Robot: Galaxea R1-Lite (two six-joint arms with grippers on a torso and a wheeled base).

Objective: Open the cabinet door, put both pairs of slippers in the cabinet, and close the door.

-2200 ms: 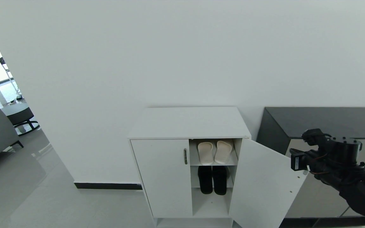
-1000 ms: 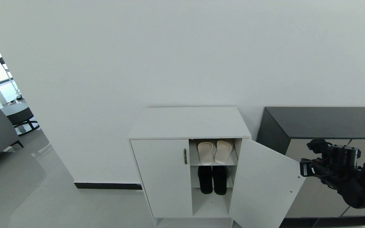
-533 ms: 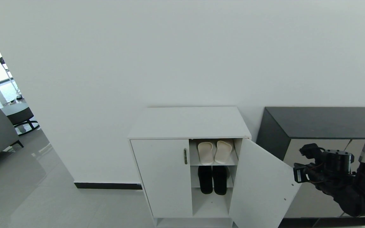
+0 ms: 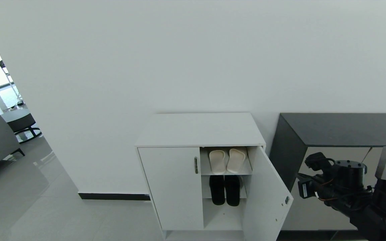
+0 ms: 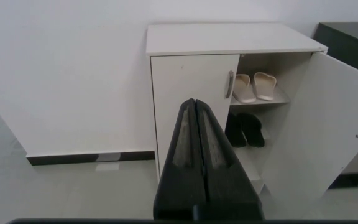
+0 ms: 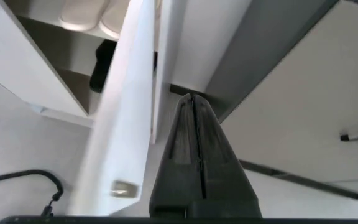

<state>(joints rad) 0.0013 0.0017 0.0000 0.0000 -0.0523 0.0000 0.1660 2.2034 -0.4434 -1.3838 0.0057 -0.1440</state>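
Hanging just beside the outer side of the half-open cabinet door (image 4: 266,197), the right claw (image 6: 192,99) is squeezed tight with nothing in it. The left claw (image 5: 195,104) is squeezed tight and empty too, out in front of the cabinet (image 4: 199,129). Inside, the white slippers (image 4: 227,160) sit on the top shelf (image 4: 248,170), the black slippers (image 4: 224,190) on the shelf below (image 4: 243,193).
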